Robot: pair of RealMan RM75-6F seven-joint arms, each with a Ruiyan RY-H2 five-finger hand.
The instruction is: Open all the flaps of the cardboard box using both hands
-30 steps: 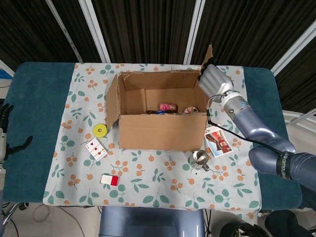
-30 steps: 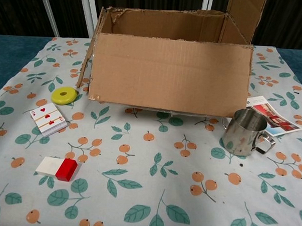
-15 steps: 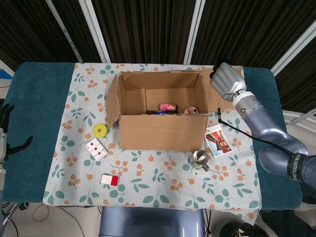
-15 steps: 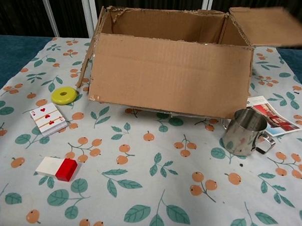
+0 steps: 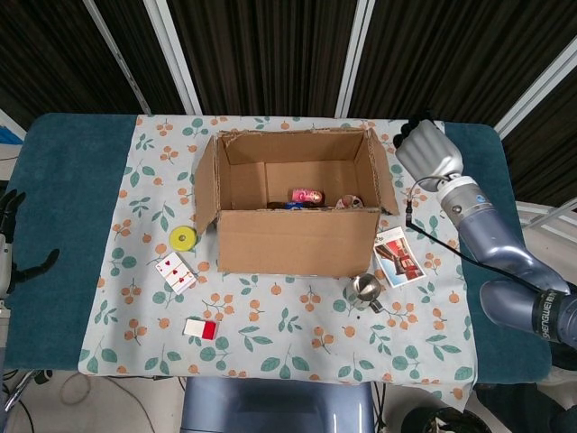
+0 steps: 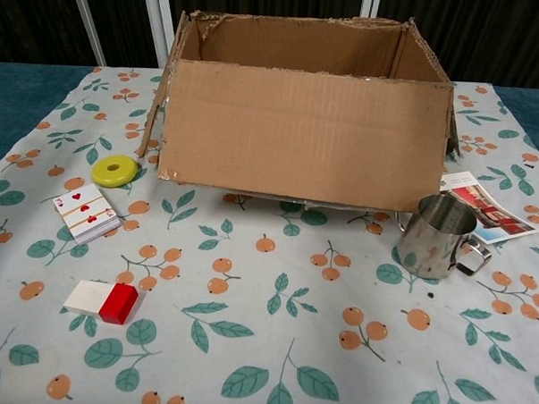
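Observation:
The cardboard box point(image 5: 297, 236) stands open-topped in the middle of the table, and the chest view shows its front wall point(image 6: 304, 132). Its left flap point(image 5: 206, 185) leans outward. The right flap point(image 5: 385, 176) is folded out and down, seen edge-on in the chest view point(image 6: 454, 121). My right hand point(image 5: 431, 152) hovers just right of that flap and holds nothing. Small items, one of them pink point(image 5: 308, 195), lie inside the box. My left hand point(image 5: 13, 239) hangs off the table's left edge, fingers apart and empty.
A steel mug point(image 6: 438, 234) and a printed card point(image 6: 486, 208) sit by the box's front right corner. A yellow ring point(image 6: 115, 170), playing cards point(image 6: 88, 211) and a white-and-red block point(image 6: 102, 300) lie at the front left.
My right hand has pushed the right flap from upright over to the outside and down, and has moved right with it. The left hand has not moved.

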